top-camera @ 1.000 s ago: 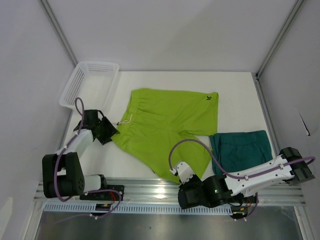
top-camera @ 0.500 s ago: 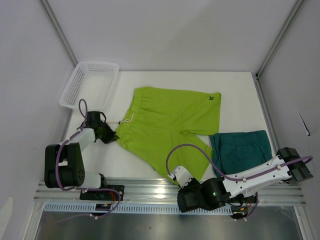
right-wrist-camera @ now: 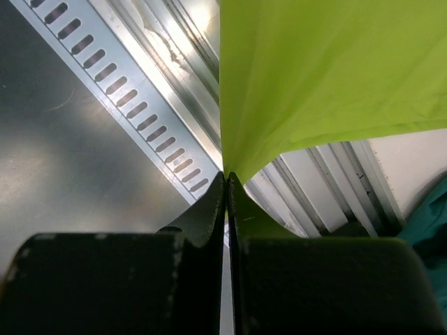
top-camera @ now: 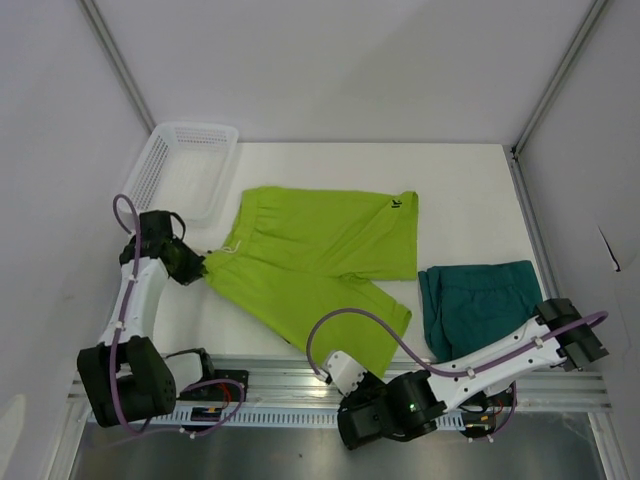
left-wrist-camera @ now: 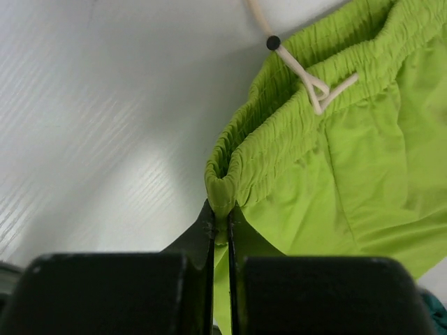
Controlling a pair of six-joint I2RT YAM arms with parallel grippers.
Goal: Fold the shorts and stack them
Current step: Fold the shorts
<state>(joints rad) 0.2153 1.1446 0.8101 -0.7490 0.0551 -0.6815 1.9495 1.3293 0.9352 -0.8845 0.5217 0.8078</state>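
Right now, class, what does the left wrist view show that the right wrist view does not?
Left wrist only: the left gripper shut on the lime shorts at their waistband, and the drawstring. Right wrist only: the right gripper shut on a plain edge, over the slotted metal rail. Both: lime fabric and a sliver of the teal shorts.

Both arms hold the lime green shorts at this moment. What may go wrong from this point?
The left fingers pinch only the waistband corner of the bright lime-green fabric shorts, so it may slip out. The right fingers hold a thin fold of one leg above the slotted metal rail, where cloth might catch. The dark teal fabric shorts lie close and could be dragged.
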